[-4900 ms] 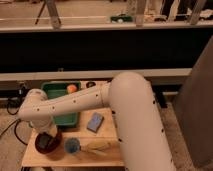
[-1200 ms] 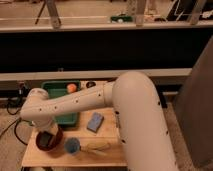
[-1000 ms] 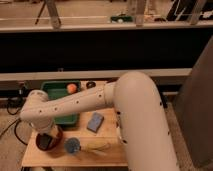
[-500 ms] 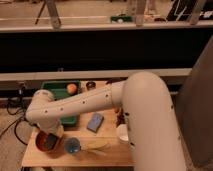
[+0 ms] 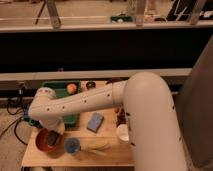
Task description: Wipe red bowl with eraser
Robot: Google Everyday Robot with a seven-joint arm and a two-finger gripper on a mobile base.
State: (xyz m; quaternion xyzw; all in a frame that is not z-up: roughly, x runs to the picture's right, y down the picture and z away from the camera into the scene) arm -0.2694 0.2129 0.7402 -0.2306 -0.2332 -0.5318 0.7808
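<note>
The red bowl (image 5: 48,142) sits at the front left of the small wooden table (image 5: 111,155). My white arm reaches down from the right, and its wrist hangs over the bowl's back rim. The gripper (image 5: 52,134) is above the bowl, near its back rim. A dark patch (image 5: 44,140) shows inside the bowl under the gripper. I cannot tell whether it is the eraser or the bowl's dark inside.
A blue cup (image 5: 73,145) stands just right of the bowl. A blue rectangular pad (image 5: 95,121) lies mid-table and a yellowish item (image 5: 98,146) lies in front of it. A green tray (image 5: 58,89) with an orange ball (image 5: 72,88) is behind. A white cup (image 5: 122,132) stands at right.
The arm's big elbow has swung to the right, uncovering the white cup. The wrist has stayed over the red bowl, shifting slightly right.
</note>
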